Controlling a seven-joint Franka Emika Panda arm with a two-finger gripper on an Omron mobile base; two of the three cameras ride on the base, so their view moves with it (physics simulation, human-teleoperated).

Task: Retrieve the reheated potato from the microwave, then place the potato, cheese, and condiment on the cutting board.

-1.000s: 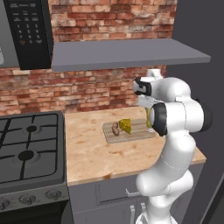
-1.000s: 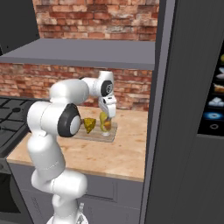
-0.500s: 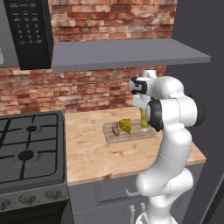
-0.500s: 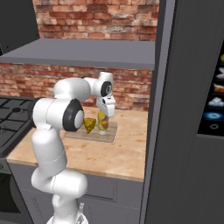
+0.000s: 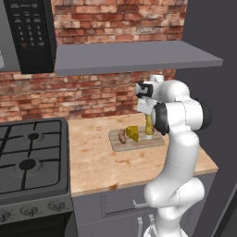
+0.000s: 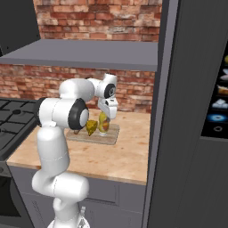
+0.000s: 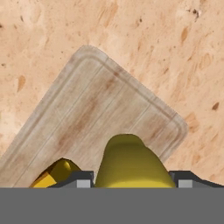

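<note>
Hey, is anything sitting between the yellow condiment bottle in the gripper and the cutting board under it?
Nothing visible. The condiment sits between the fingers of the gripper directly over bare cutting board; the cheese and potato lie off to one side.

Cutting board (image 5: 139, 140), light striped wood, flat on tabletop. On it: brown potato (image 5: 122, 136) at stove-side end, yellow cheese (image 5: 133, 133) wedge just beside, upright yellow condiment (image 5: 148, 127) bottle next. Microwave (image 5: 28, 34) high above stove, door not visible.

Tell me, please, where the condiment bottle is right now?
The condiment bottle stands over the cutting board between the gripper fingers, just right of the cheese.
</note>
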